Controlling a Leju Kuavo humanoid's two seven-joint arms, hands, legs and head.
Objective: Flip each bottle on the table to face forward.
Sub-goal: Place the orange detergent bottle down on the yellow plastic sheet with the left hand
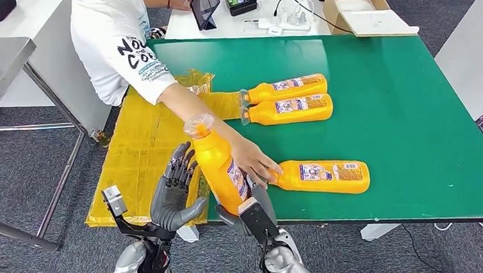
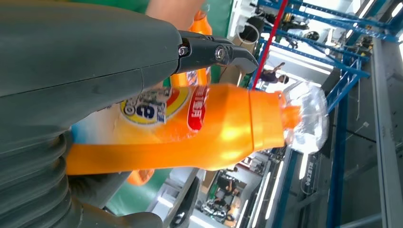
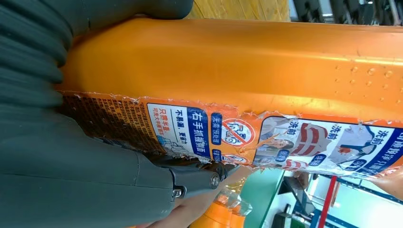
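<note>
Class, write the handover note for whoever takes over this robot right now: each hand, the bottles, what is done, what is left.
Right hand grips the raised bottle near the table's front edge.
Left hand is beside it, fingers apart, holding nothing.
A person's hand rests on the front lying bottle.
Two bottles lie side by side further back.
Left: set the raised bottle down facing forward; check the others.

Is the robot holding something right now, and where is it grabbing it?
Yes: the right hand grips an upright orange plastic bottle with a clear cap around its lower body. The left hand is beside it, fingers spread.
</note>
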